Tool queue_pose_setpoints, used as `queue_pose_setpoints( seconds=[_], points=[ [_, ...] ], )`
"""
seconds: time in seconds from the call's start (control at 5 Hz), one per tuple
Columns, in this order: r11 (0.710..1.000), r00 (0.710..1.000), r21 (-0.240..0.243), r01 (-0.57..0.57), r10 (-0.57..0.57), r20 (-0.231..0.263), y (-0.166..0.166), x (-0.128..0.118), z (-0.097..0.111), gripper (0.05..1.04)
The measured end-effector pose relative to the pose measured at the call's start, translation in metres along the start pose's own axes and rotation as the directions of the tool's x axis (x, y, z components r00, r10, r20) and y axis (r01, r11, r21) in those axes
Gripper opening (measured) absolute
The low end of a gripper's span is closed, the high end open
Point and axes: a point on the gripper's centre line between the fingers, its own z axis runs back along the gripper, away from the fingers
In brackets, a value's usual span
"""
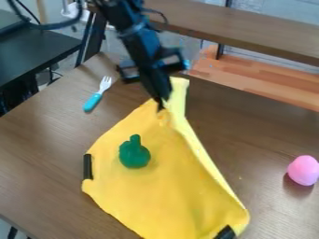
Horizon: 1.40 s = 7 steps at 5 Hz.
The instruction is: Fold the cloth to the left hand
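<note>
Across the brown table (37, 154), camera view, we see the yellow cloth (168, 191) spread at a slant, from near the upper middle down to the bottom. Black end effector (161, 104) comes in from the top, tilted, tips at the cloth's upper part: we mark it narrow, pinching the cloth, fabric puckered right there. Paler strip of cloth runs along the right side, one end standing out just right of the tips. On the cloth, left of its middle, we log a green toy vegetable (135, 154), stem up. One black piece (88, 166) at the cloth's left edge, another black piece (225, 233) at the lower right edge; what they are, we can't tell. Fork (98, 94) with blue handle, upper left, apart from the cloth. Pink egg-shaped thing (304, 170) far right, well apart from it too
</note>
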Motion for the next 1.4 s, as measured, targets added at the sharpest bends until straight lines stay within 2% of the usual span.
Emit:
queue_pose_setpoints(
  seconds=[0.2, 0.6, 0.8, 1.0, 1.2, 1.4],
  points=[
    [0.999, 0.999, -0.013, 0.032, -0.032, -0.018, 0.017, -0.012, 0.015, 0.056],
    [0.998, 0.997, -0.002, 0.07, -0.07, -0.033, 0.06, -0.024, 0.031, 0.062],
    [0.995, 0.995, 0.042, 0.09, -0.089, -0.04, 0.079, -0.029, 0.036, 0.118],
    [0.987, 0.997, 0.161, 0.02, -0.007, -0.082, 0.106, -0.039, 0.041, 0.304],
    [0.983, 0.995, 0.181, 0.03, -0.011, -0.101, 0.114, -0.045, 0.041, 0.597],
    [0.986, 0.995, 0.135, 0.096, -0.092, -0.038, 0.101, -0.04, 0.055, 0.892]
  ],
)
